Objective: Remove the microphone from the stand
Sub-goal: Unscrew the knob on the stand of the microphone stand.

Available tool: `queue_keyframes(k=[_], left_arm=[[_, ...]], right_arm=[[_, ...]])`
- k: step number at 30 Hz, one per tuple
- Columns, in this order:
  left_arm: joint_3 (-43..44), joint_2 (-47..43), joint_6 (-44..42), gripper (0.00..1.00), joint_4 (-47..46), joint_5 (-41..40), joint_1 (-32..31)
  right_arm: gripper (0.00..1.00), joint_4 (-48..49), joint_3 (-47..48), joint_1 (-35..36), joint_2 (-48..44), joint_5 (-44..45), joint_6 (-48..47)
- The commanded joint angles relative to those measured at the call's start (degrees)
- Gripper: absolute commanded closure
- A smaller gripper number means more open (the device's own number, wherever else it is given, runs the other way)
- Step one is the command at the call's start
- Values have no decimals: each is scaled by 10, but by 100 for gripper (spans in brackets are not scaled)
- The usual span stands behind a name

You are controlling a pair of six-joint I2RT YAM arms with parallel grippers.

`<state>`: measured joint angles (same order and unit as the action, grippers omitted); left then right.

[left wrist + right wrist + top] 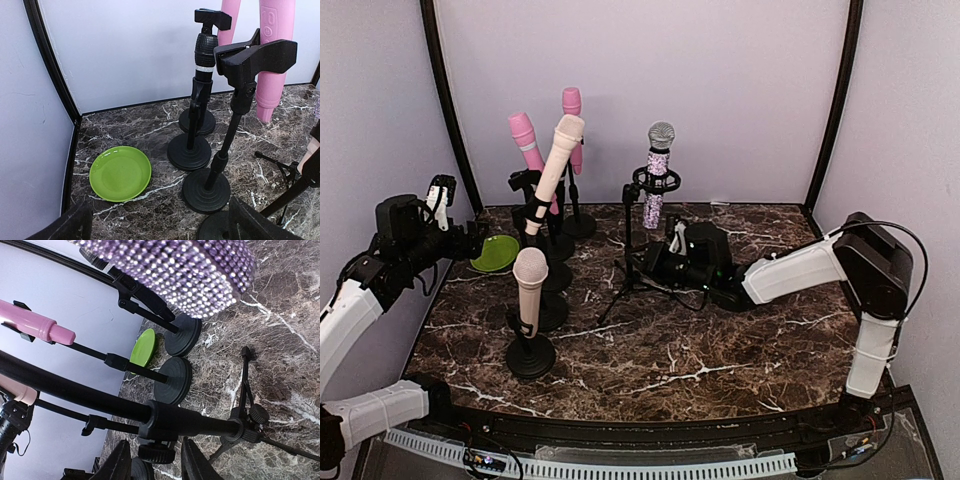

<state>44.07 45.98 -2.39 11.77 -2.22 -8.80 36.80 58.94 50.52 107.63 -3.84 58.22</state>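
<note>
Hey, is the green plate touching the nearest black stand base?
Apart. The left wrist view shows bare marble between the green plate and that stand base.

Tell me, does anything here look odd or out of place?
Only the green plate near the left wall: it lies empty beside the microphone stands. Nothing looks tipped, spilled or broken.

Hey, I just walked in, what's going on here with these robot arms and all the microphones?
The right gripper is down low at the tripod stand that holds the sparkly purple microphone. Its fingers sit either side of the round knob on the stand's pole, but I can't tell whether they grip it. The microphone is in its ring mount, not yet removed. The left gripper hangs open and empty on the left, near the green plate. The other microphones stand on their round-base stands, untouched.
</note>
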Motion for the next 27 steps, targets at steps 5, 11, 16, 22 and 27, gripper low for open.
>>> queue_keyframes(k=[5,11,16,22,27], left_arm=[[-6,-8,-6,4,-13,0,4],[-5,-8,-6,4,-13,1,4],[-6,-7,-6,4,-13,1,4],[-6,-7,-6,4,-14,1,4],[-6,-7,-6,4,-13,1,4]], right_arm=[[70,8,20,3,10,2,-1],[79,-10,29,3,14,10,-8],[85,-40,33,5,8,27,-26],[90,-110,60,17,5,64,-64],[92,-191,99,37,2,123,-115]])
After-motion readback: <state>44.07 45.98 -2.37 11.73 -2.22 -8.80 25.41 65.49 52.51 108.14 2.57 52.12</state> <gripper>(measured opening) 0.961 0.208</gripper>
